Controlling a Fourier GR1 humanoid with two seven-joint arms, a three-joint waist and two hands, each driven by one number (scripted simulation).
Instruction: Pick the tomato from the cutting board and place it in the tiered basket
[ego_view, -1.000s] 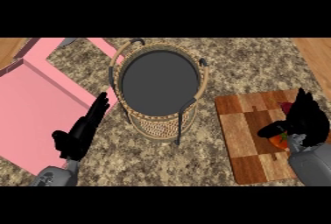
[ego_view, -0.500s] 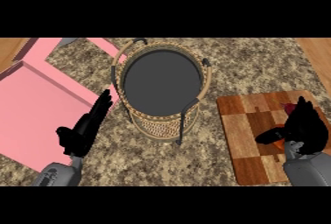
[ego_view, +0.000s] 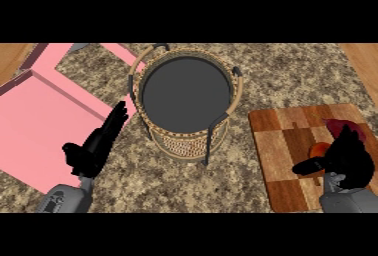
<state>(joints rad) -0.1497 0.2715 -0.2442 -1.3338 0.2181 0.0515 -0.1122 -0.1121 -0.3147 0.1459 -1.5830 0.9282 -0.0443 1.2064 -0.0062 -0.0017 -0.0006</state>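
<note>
On the wooden cutting board (ego_view: 284, 150) at the right, the orange-red tomato (ego_view: 319, 149) shows only partly. It sits in the gap between the thumb and fingers of my right hand (ego_view: 347, 157). That hand hovers over the board with its fingers pointing away from me and the thumb spread left; it looks open, and touch with the tomato cannot be judged. The wicker tiered basket (ego_view: 184, 145), with a dark round tray on top, stands at the centre. My left hand (ego_view: 92, 147) rests open to the basket's left.
A dark red rounded thing (ego_view: 339, 125) lies on the board just beyond my right fingers. A pink box-like object (ego_view: 37, 125) fills the counter's left side. Speckled stone counter (ego_view: 244, 185) lies between basket and board.
My right hand has drawn slightly back toward me over the board, and more of the tomato now shows beside the thumb. The left hand has stayed still.
</note>
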